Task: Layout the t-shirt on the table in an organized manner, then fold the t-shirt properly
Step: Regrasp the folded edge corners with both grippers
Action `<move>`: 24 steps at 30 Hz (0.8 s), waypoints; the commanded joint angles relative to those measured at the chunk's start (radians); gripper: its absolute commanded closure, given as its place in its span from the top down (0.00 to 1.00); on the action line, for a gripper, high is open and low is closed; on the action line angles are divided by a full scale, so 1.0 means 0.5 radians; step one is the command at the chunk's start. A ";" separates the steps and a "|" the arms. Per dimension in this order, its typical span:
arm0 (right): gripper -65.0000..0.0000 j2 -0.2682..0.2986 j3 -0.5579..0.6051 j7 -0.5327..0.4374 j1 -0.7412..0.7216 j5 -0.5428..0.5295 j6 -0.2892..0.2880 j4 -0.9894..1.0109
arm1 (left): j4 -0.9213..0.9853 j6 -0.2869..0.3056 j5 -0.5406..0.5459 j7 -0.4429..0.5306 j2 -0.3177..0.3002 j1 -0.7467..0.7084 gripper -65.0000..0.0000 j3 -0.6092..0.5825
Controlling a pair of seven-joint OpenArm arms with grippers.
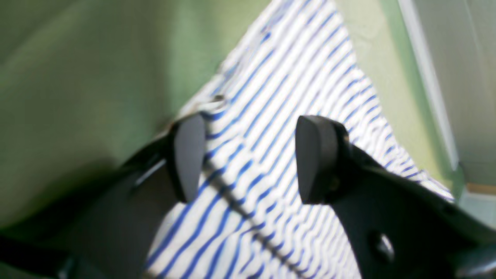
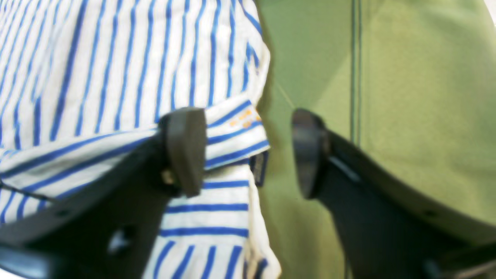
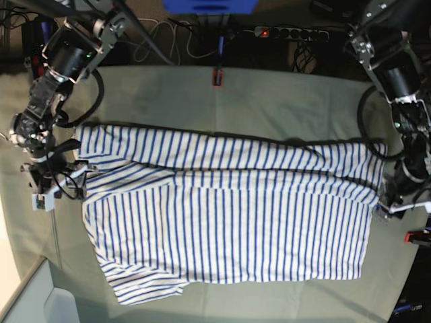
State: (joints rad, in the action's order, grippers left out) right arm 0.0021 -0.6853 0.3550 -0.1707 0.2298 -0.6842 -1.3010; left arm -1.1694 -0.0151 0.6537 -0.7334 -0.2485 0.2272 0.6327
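Red clip [image 3: 217, 76] sits beyond t-shirt [image 3: 229, 222].

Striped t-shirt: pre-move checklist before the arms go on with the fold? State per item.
1. Right gripper open: ok; its jaws are apart in the right wrist view.
2. Right gripper placed on cloth: cannot tell; it is at the edge of the white, blue-striped t-shirt.
3. Left gripper open: ok; a wide gap shows over striped cloth.
4. Left gripper at the shirt's right edge: ok; it sits at the edge in the base view.
5. Shirt on the pale grey-green cloth table: ok; one long edge is already folded over.
6. Contact with the cloth: cannot tell; both wrist views are blurred.
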 commanded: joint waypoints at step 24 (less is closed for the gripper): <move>0.64 -0.132 -0.006 -0.052 0.490 -0.038 -0.028 -0.434 | 0.294 0.038 0.011 0.057 0.035 -0.174 0.40 0.200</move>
State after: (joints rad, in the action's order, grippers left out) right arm -0.0715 -0.6868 0.3546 0.0841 0.2283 -0.6838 -1.5043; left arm -1.0122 -0.0006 0.6502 -0.7059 -0.2184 0.1211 0.7334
